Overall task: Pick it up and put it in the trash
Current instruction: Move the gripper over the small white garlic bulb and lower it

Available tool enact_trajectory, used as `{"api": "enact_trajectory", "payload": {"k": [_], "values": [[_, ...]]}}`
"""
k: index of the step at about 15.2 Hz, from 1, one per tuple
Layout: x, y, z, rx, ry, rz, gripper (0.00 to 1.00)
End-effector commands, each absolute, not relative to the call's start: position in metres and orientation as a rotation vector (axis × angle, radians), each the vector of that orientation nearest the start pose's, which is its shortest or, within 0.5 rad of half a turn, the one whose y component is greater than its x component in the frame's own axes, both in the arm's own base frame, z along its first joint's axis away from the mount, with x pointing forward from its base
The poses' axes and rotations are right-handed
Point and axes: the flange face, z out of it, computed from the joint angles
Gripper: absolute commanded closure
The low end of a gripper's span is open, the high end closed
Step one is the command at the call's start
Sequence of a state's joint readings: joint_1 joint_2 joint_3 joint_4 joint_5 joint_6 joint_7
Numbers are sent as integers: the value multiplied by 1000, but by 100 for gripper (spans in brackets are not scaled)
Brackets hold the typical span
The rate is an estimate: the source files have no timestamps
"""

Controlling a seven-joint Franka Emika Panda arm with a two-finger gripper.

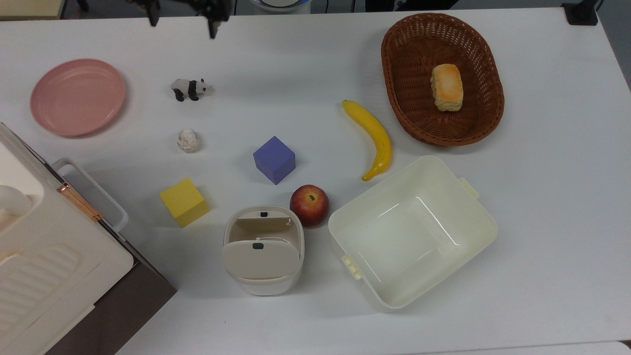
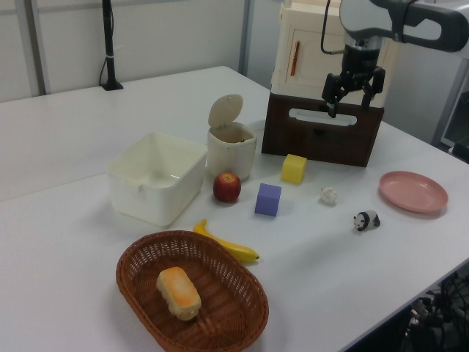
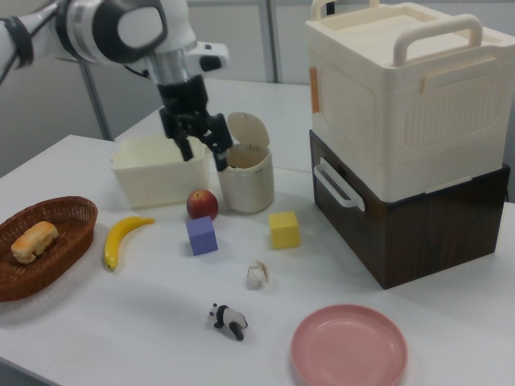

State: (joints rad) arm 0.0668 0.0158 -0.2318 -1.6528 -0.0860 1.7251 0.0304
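White table [image 1: 542, 222] fills the top view. Near the lower middle of the frame stands the cream trash bin [image 1: 262, 250], its flap lid tilted up. The gripper [image 2: 352, 92] hangs in the air at the upper right of the left view, fingers spread apart and holding nothing. The small crumpled paper ball [image 1: 188, 140] lies left of centre, between the panda figurine [image 1: 191, 89] and the yellow cube [image 1: 184, 201].
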Motion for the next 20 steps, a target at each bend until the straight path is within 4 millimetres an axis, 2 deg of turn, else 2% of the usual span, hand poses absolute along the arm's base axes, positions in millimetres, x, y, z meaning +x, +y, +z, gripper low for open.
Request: {"api": "enact_trajectory", "payload": {"k": [1,4,7,18,20], "values": [[565,-127,547,-3208,354,-196,0],[577,-149,503,-3189,488,-185,0],[589,-151,470,-3188,561,-145,0],[616,-147,381,-3189,574,-2,0],[621,-143,371,-3196,564,17,0]]}}
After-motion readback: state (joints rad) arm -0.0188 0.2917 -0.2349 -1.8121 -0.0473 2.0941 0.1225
